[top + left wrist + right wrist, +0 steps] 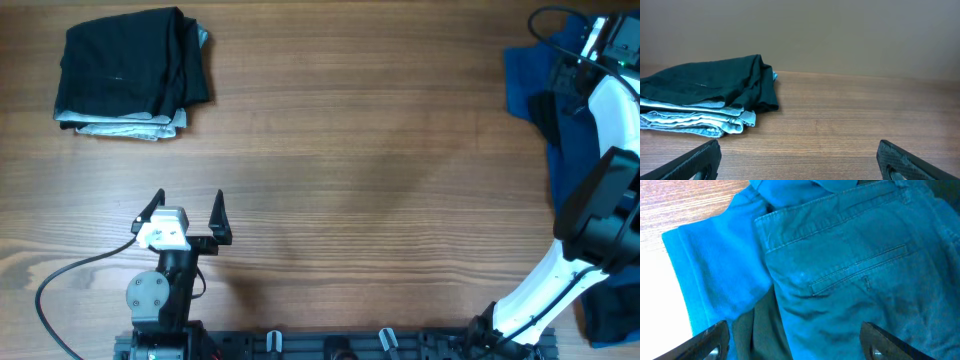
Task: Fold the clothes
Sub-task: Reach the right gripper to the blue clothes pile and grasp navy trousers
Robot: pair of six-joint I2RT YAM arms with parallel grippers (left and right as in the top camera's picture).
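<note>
Your right claw [797, 342] hangs spread over dark blue fabric shorts [855, 270], gripping nothing. Your left claw [188, 200] stands released.

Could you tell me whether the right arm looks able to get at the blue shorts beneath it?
Probably yes: the right gripper hangs close over the blue shorts with its jaws apart, and nothing covers the fabric below; the pocket side faces up.
</note>
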